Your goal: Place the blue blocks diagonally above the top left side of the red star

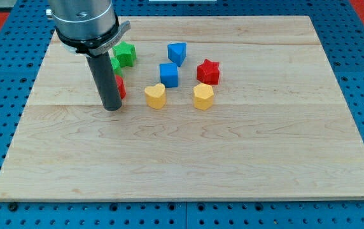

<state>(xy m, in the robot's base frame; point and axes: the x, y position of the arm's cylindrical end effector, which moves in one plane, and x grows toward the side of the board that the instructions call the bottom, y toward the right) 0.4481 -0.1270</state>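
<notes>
Now | my tip point(112, 108) left of yellow blocks | writing: none legible

The xArm6 arm is seen entering from the view's top left, its grey cylindrical housing cut off by the frame's edge. A straight dark rod is held upright beneath it, and my tip point(112, 109) is pressed down at the view's left of centre.

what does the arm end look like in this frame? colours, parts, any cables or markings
A metallic grey cylindrical housing at the view's top left, ringed below by a black collar with a small flange. From it hangs a straight dark grey, slightly glossy rod, ending in my tip. No cables or markings show.
</notes>
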